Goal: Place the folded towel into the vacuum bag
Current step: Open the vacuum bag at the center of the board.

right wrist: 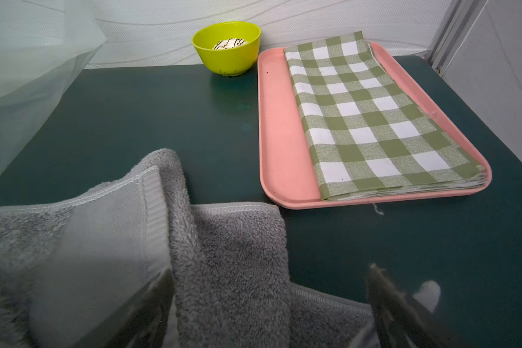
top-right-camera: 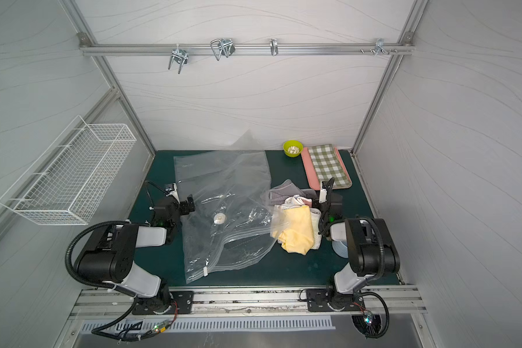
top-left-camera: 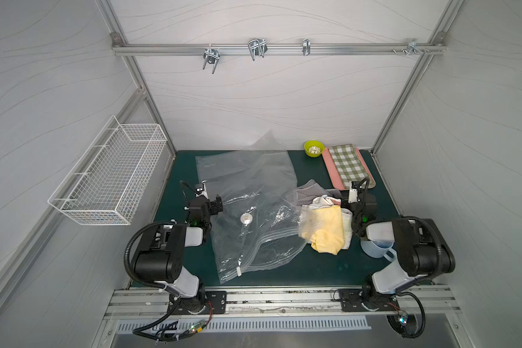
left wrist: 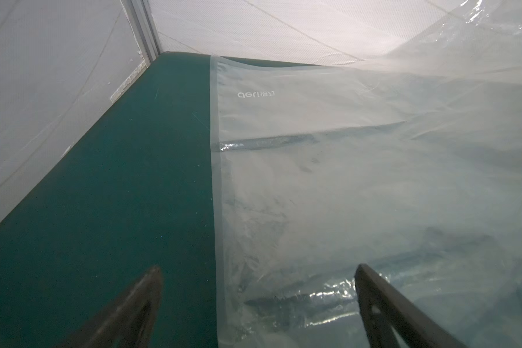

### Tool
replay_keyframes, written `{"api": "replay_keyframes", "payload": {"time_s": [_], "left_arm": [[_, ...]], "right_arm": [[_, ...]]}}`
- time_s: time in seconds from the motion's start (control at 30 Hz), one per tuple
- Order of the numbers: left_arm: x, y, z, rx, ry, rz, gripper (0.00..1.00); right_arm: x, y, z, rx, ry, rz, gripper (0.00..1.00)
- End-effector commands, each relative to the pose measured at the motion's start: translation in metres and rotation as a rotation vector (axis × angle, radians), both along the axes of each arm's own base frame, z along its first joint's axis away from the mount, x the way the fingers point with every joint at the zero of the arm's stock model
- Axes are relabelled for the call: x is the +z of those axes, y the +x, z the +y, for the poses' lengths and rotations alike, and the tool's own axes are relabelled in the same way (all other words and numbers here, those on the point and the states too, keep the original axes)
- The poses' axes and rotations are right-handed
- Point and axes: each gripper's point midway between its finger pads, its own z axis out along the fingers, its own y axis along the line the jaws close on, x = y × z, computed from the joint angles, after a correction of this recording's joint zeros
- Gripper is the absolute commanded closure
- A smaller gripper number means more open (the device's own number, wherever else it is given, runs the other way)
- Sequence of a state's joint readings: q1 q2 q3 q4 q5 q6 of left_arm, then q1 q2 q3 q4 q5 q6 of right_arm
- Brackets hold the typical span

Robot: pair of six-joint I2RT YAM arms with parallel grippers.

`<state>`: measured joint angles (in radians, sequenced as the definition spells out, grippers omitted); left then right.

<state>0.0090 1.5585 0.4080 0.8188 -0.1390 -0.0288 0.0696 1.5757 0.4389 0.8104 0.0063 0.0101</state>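
On table (top-left-camera: 314,265) — one vacuum bag (top-left-camera: 244,186) | one folded towel (top-left-camera: 348,164) | left hand (left wrist: 259,268), right hand (right wrist: 271,269) spread

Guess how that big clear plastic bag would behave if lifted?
Probably floppy: the vacuum bag lies crinkled, with one corner curling upward. Likely slippery, since its film shines with glare. Seemingly light for its size, being thin enough to show the mat through.

both top views: overhead, whole table (top-left-camera: 329,266) | wrists: low, close, seemingly forward-facing
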Motion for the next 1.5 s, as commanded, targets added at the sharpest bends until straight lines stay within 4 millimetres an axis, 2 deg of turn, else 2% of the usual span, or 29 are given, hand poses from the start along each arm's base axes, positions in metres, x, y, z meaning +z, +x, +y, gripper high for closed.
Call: {"api": "replay_keyframes", "payload": {"time_s": [0.0,1.03,1.07,1.17,1.2,1.23,1.3,1.33,1.4,1.47], "left_arm": [[0.013,0.01,-0.007,-0.047,0.004,-0.039,0.0],[0.011,0.009,-0.007,-0.059,-0.013,-0.029,0.0],[0.018,0.011,-0.007,-0.063,-0.008,-0.042,0.0],[0.048,0.024,-0.009,-0.068,-0.006,0.045,0.0],[0.053,0.027,-0.006,-0.052,-0.007,0.101,0.0],[0.058,0.03,-0.004,-0.037,-0.007,0.135,0.0],[0.084,0.041,0.005,0.044,-0.051,0.104,0.0],[0.093,0.044,0.002,0.046,-0.094,0.099,0.0],[0.113,0.048,-0.013,0.031,-0.176,0.104,0.0],[0.127,0.046,-0.042,-0.018,-0.182,0.144,0.0]], "right_arm": [[-0.001,0.002,0.002,0.008,-0.011,0.007,0.01],[-0.001,-0.001,0.007,0.056,0.016,0.03,0.01],[0.002,0.0,0.011,0.098,0.037,0.031,0.01],[0.022,0.009,0.012,0.111,0.058,0.097,0.14],[0.035,0.013,0.013,0.095,0.086,0.158,0.22],[0.044,0.013,0.011,0.063,0.121,0.208,0.25],[0.068,0.019,0.005,-0.057,0.187,0.233,0.3],[0.08,0.019,0.006,-0.112,0.214,0.222,0.29],[0.1,0.014,0.02,-0.168,0.257,0.188,0.28],[0.112,0.005,0.041,-0.194,0.277,0.201,0.27]]}}
